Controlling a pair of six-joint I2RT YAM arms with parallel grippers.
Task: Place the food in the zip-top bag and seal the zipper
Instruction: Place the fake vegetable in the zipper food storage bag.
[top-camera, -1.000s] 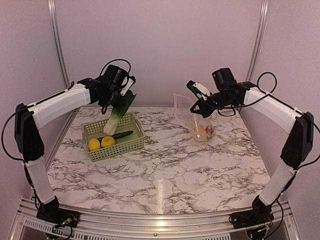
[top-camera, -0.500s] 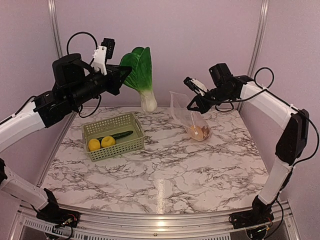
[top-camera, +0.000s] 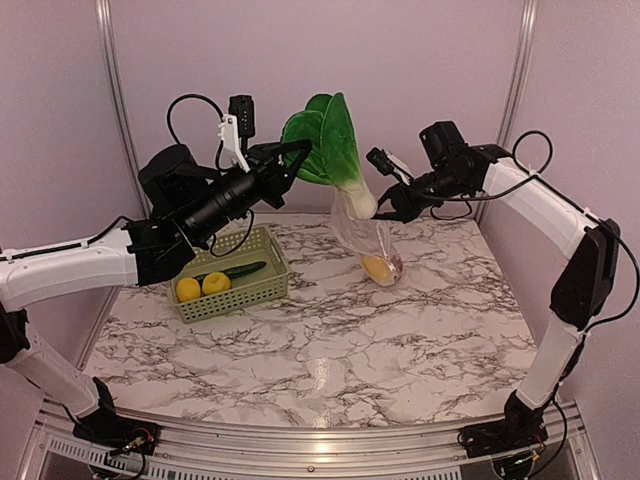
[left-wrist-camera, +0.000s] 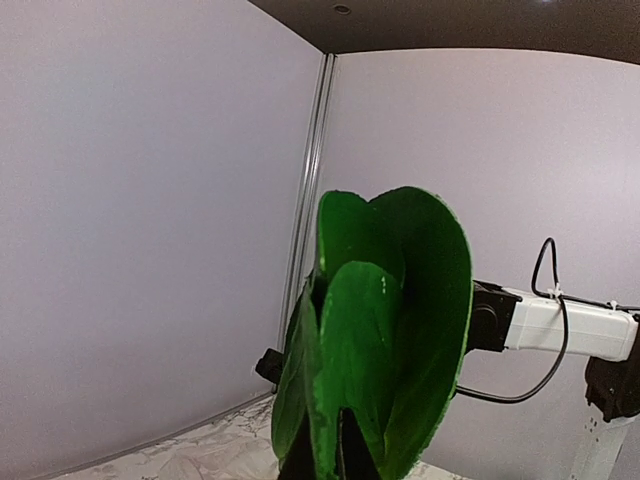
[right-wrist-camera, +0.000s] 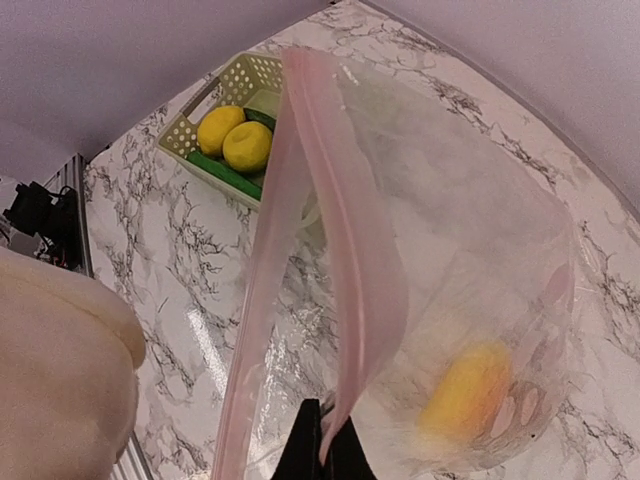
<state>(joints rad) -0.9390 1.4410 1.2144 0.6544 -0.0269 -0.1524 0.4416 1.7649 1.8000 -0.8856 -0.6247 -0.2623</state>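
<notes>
My left gripper (top-camera: 298, 152) is shut on the leaves of the bok choy (top-camera: 330, 140), holding it in the air, leaves up. Its white stem points down at the mouth of the zip-top bag (top-camera: 368, 240). In the left wrist view the green bok choy (left-wrist-camera: 385, 330) fills the middle above my left gripper (left-wrist-camera: 325, 458). My right gripper (top-camera: 386, 208) is shut on the bag's rim and holds it up; its own view shows that gripper (right-wrist-camera: 320, 448) pinching the pink zipper (right-wrist-camera: 345, 250), which gapes. An orange-yellow fruit (right-wrist-camera: 465, 395) lies inside the bag.
A light green basket (top-camera: 258, 238) stands left of the bag on the marble table. It holds two lemons (top-camera: 188, 289) (top-camera: 216, 283) and two cucumbers (top-camera: 237, 270). The bok choy's pale stem (right-wrist-camera: 60, 365) shows as a blur at the lower left of the right wrist view.
My left arm has lifted the bok choy out of the basket and carried it right, up to the bag's mouth. The right gripper has shifted the held bag slightly left.
</notes>
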